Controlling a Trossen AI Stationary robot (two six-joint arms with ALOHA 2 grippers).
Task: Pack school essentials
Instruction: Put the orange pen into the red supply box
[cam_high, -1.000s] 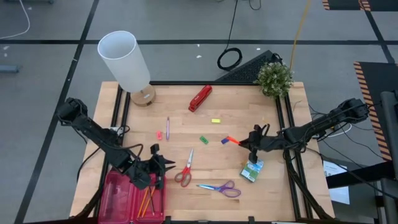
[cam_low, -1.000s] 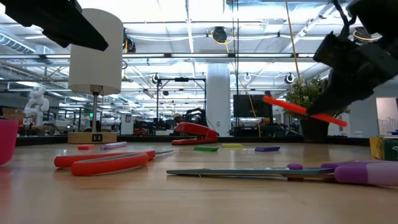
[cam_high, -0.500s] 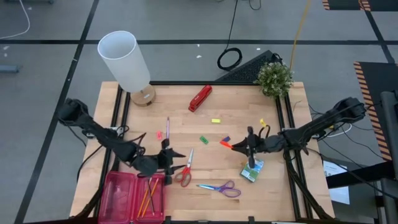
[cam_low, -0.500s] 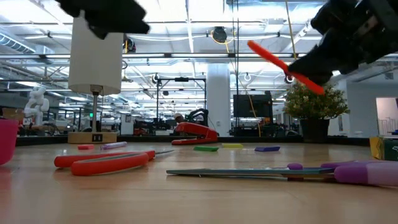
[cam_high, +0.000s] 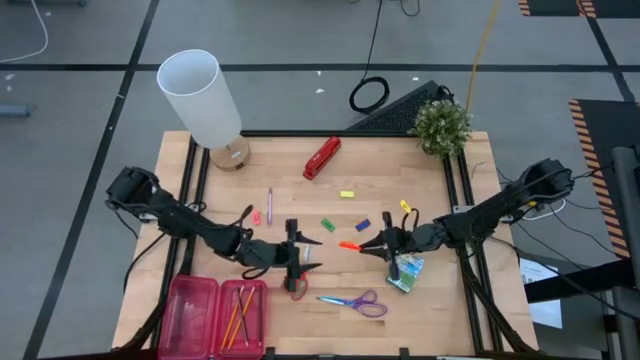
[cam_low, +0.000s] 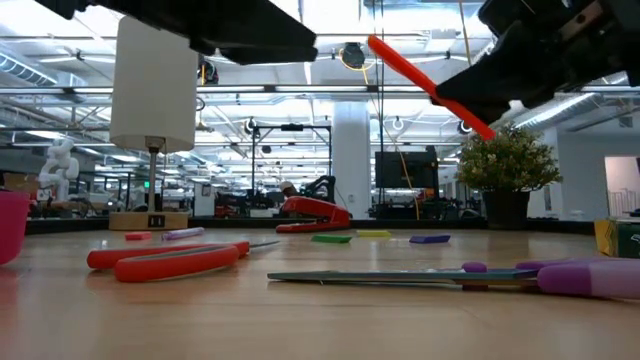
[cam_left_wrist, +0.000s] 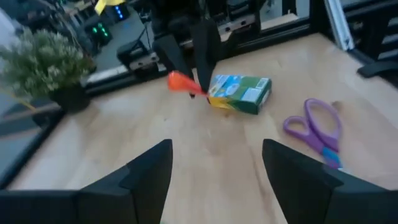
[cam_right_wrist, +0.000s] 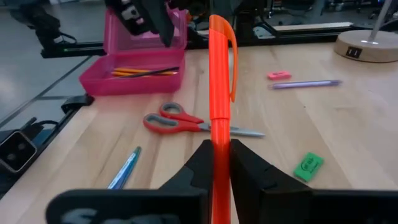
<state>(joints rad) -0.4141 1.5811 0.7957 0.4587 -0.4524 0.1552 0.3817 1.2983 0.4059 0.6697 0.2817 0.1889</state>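
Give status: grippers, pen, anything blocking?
Right gripper shut on orange pen, held above table. Left gripper open, empty, facing it over red scissors. Nothing between them.

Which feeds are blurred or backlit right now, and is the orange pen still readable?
Left wrist view: soft all over; the orange pen smears, the crayon box stays recognisable. Low view: bright ceiling lights leave both arms as dark silhouettes, nearest tabletop out of focus. Right wrist view: pen sharp in the right gripper, pink case clear.

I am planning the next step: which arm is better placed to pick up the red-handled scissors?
Left. The open left gripper hovers over the red-handled scissors, while the right gripper holds the orange pen.
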